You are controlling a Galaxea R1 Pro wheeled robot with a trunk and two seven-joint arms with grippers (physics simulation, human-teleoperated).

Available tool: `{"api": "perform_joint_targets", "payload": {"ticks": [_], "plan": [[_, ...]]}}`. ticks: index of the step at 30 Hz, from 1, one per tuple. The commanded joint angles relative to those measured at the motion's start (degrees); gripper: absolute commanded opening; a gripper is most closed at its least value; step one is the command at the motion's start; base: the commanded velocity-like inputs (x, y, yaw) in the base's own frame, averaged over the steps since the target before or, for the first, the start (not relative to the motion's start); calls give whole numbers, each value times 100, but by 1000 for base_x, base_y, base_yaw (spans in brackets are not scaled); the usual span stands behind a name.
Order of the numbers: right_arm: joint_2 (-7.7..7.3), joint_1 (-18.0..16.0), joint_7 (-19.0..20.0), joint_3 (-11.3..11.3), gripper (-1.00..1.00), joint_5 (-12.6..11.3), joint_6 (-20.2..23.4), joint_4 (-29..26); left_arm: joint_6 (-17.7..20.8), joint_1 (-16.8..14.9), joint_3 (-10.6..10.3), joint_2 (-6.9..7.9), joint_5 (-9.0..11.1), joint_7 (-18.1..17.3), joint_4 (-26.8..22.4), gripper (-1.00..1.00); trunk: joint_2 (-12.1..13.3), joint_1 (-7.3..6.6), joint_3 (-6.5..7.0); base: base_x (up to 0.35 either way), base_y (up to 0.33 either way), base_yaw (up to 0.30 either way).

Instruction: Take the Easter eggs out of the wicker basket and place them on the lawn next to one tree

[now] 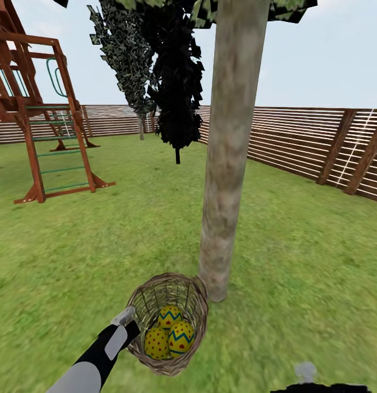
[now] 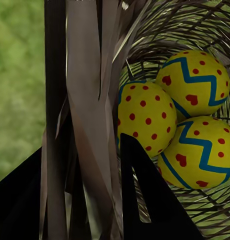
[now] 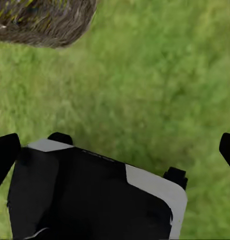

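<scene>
1. From the head view, the wicker basket point(image 1: 168, 323) is hanging tilted above the lawn point(image 1: 298, 262), its rim in front of the foot of the tree point(image 1: 228, 158) with the thick grey-beige trunk. All three Easter eggs point(image 1: 169, 332) are lying together inside the basket, bunched toward its lower side. The left gripper point(image 1: 127, 322) is reaching in from the lower left and holding the basket's left wall. Further back, a wooden play set point(image 1: 38, 114) is standing at the left, two dark narrow trees point(image 1: 175, 76) are rising in the middle, and a brown slat fence point(image 1: 303, 139) is running along the back and right. A blurred grey bit of the right arm is poking up at the bottom right edge.

2. From the left wrist view, the left gripper point(image 2: 90, 190) is clamping onto the wicker basket point(image 2: 90, 100): one dark finger point(image 2: 150, 200) is sitting inside beside the eggs, the other outside, with the woven wall pinched between them. The three Easter eggs point(image 2: 145, 117) are nestling against each other just past the inner finger, and blurred lawn point(image 2: 17, 75) is showing beyond the basket.

3. From the right wrist view, the right gripper point(image 3: 117, 150) is hanging spread wide over bare lawn point(image 3: 160, 75), gripping nothing, its dark fingertips point(image 3: 5, 152) showing at opposite edges. The side of the wicker basket is showing in one corner, apart from the gripper.
</scene>
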Motion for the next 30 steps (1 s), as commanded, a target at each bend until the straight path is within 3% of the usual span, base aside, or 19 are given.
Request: {"api": "perform_joint_targets", "payload": {"ticks": [1,3,6,9,19,30], "plan": [[-13,-1,187,-81,100,-48,444,-420,17,-4,9,-3,61,34,-25,-100,-11,2,-11,0,0,0],[-7,-27,269,-306,100,-99,1139,-1208,17,-4,9,-3,61,34,-26,-100,-11,2,-11,0,0,0],[-4,-87,313,-400,100,-116,2040,-2246,17,-4,7,-3,61,34,-26,-100,-11,2,-11,0,0,0],[19,-97,397,-415,100,-108,2172,-3026,17,-4,7,3,61,34,-26,-100,-11,2,-11,0,0,2],[23,-98,380,-415,100,-105,2154,-3057,10,-4,5,6,61,34,-23,-100,-11,2,-11,0,0,264],[23,-98,398,-415,100,-127,2156,-3039,8,-4,0,-3,61,24,-17,-100,-11,2,-11,0,0,16]]}}
